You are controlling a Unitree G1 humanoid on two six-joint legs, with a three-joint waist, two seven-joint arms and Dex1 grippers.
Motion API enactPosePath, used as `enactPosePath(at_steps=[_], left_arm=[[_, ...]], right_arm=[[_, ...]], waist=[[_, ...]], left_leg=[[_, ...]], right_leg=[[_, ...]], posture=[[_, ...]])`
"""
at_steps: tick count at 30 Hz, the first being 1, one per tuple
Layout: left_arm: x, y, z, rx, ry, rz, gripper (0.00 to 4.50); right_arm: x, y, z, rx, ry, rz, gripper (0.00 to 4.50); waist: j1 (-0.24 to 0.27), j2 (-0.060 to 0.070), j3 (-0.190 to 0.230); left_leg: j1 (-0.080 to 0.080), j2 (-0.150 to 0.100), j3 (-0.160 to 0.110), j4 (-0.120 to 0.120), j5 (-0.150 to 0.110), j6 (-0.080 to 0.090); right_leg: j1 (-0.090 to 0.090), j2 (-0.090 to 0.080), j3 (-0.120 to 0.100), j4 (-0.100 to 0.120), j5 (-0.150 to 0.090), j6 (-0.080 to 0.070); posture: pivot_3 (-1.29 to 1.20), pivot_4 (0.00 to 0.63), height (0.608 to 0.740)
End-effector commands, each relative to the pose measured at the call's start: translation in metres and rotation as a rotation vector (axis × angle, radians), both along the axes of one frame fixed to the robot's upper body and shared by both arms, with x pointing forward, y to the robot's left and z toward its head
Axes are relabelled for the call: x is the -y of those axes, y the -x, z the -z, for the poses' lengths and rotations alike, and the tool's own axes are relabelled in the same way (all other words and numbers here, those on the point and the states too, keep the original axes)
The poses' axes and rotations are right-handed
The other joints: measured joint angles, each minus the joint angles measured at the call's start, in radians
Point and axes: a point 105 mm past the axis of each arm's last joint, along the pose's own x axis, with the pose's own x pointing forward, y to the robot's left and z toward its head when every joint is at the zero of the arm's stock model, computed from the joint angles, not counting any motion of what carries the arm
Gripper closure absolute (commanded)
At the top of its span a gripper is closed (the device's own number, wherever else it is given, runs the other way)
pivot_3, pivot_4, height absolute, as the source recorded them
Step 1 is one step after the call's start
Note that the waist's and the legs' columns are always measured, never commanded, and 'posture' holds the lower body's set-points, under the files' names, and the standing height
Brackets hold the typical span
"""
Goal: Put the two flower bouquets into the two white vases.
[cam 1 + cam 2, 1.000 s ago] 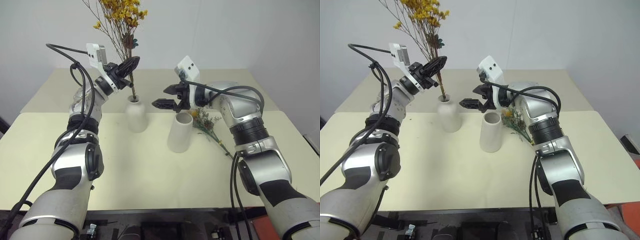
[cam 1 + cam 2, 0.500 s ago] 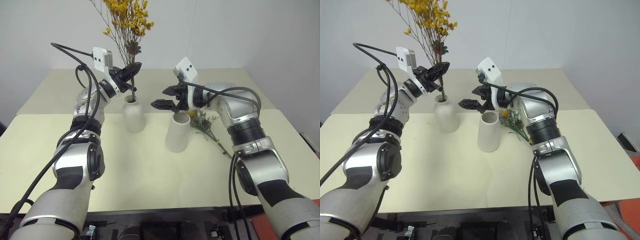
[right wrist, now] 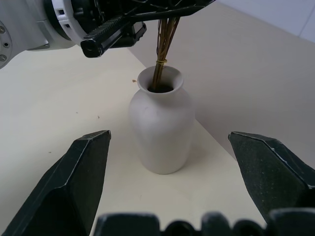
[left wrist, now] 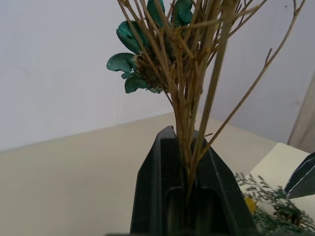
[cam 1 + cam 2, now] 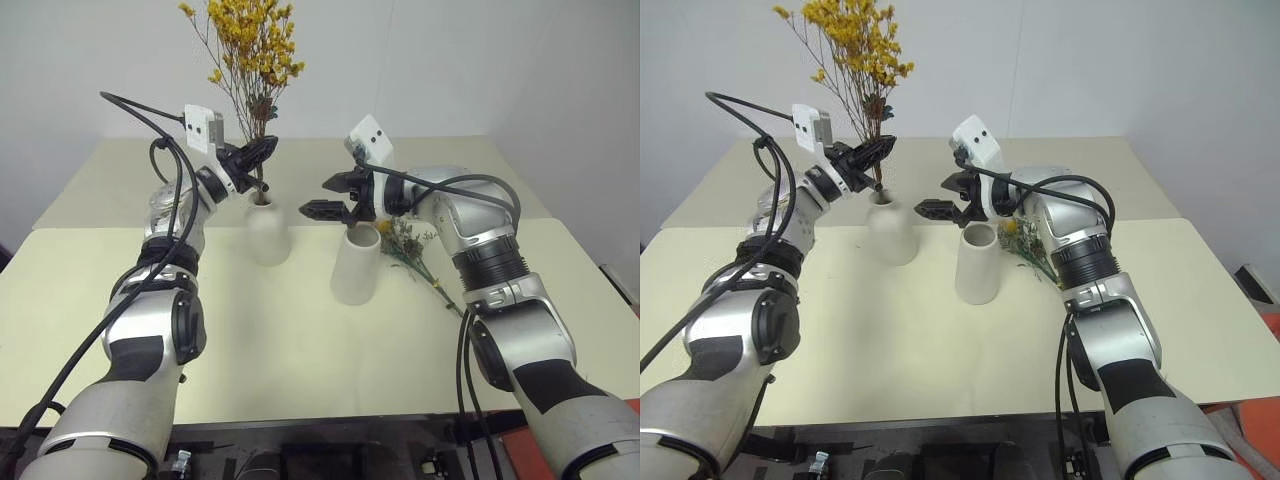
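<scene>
With the left gripper (image 5: 262, 152) clamped on the yellow bouquet (image 5: 250, 45), stems already inside the bottle vase (image 5: 268, 227), letting go comes next, then the wide-apart right gripper (image 5: 330, 196) beside that vase must fetch the green sprig (image 5: 412, 248).

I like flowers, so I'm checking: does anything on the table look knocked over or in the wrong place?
One thing: the small grey-green sprig bunch with a yellow ball bloom lies flat on the cream table beside the empty wide-mouthed white vase. Both vases stand upright. The yellow-orange dried flower bunch has its stems in the squat narrow-necked white vase.
</scene>
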Motion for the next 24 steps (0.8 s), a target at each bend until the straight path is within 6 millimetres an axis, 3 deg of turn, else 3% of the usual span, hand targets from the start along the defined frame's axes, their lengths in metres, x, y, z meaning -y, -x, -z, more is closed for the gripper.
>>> enactPosePath(at_steps=[1,3,7,18,24], left_arm=[[-0.004,0.001,-0.009,0.047,-0.003,-0.025,4.47],[-0.004,0.001,-0.007,0.043,-0.005,-0.029,4.47],[-0.002,0.001,-0.004,0.026,-0.002,-0.012,3.46],[-0.002,0.009,-0.007,0.044,-0.024,0.058,0.03],[-0.003,0.019,-0.001,0.062,-0.08,0.109,0.03]], right_arm=[[-0.002,0.005,-0.021,0.071,-0.034,-0.028,0.0],[-0.003,0.005,-0.021,0.071,-0.034,-0.03,0.0],[-0.002,0.005,-0.021,0.071,-0.034,-0.03,0.0],[-0.003,0.005,-0.019,0.068,-0.034,-0.034,0.0],[-0.002,0.006,-0.02,0.071,-0.037,-0.039,0.0]], waist=[[0.0,0.0,0.0],[0.0,0.0,0.0],[-0.001,0.0,0.0],[-0.001,0.0,0.0],[-0.001,0.0,0.0]], left_leg=[[0.0,0.0,0.0,0.0,0.0,0.0],[-0.001,0.0,0.0,0.0,0.0,0.0],[-0.001,0.0,0.0,0.0,0.0,0.0],[-0.002,0.0,0.0,0.0,0.0,0.0],[-0.001,0.0,0.0,0.0,0.0,0.0]], right_leg=[[0.0,0.0,0.0,0.0,0.0,0.0],[0.0,0.0,0.0,0.0,0.0,0.0],[0.0,0.0,0.0,0.0,0.001,0.0],[-0.001,0.0,0.0,0.0,0.001,0.0],[-0.001,0.0,0.0,0.0,0.001,0.0]], posture=[[0.0,0.15,0.74],[0.0,0.15,0.74],[0.0,0.15,0.74],[0.0,0.15,0.74],[0.0,0.15,0.74]])
